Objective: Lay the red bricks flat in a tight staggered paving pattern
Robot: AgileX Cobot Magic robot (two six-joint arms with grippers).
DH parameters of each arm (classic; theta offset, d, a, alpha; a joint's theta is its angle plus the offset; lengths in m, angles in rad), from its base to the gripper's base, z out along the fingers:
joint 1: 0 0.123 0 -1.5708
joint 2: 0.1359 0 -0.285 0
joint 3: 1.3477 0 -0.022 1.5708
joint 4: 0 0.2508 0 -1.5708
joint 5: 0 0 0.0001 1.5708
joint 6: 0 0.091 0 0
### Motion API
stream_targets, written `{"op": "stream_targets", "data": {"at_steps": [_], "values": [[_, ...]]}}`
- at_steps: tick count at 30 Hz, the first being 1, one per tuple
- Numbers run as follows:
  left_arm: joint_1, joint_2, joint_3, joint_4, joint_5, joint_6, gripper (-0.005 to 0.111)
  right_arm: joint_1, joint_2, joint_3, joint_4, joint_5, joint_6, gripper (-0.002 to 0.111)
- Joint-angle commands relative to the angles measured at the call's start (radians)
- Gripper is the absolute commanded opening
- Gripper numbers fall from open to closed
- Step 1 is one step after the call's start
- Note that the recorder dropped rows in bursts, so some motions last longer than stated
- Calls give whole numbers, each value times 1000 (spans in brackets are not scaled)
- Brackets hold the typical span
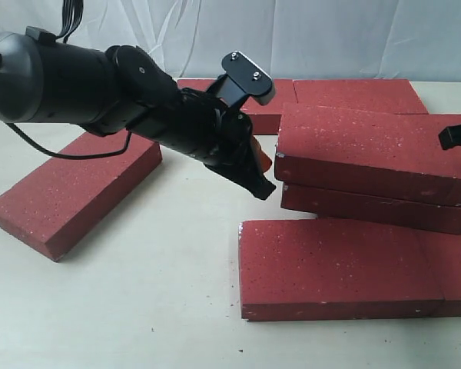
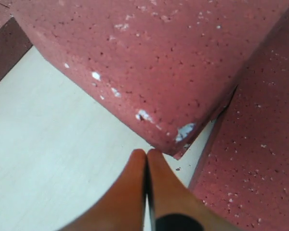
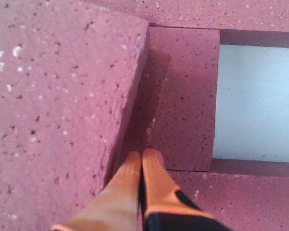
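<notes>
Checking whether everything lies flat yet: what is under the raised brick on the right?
The raised brick rests on a second brick, whose front side shows below it in the exterior view. Whatever else lies beneath where the two overlap is covered.

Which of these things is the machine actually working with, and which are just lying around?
On the job:
red bricks, including the stacked brick and the lone brick at left
left gripper and right gripper, both shut

Just there:
black cable
white curtain
table underneath
</notes>
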Motion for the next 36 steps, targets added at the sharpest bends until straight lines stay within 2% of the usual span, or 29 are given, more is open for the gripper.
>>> {"op": "stream_targets", "data": {"at_steps": [1,11,19,25,30,36], "values": [[-3,-2,-5,-26,-27,4,0,-4,-1,-4,9,-7,-14,-1],[-3,-2,-5,-145,-23,141,0,-4,-1,-4,97,-9,-90,-1],[-3,-20,-5,-72,-46,141,0,-4,-27,-18,99,-11,-99,-1],[16,-98,36,-31,-72,132,0,13,-90,-46,221,17,-165,-1],[72,-200,107,-23,-82,132,0,119,-109,-75,249,22,-187,-1],[193,-299,216,-18,-64,132,0,304,-88,-141,310,-30,-187,-1]]}}
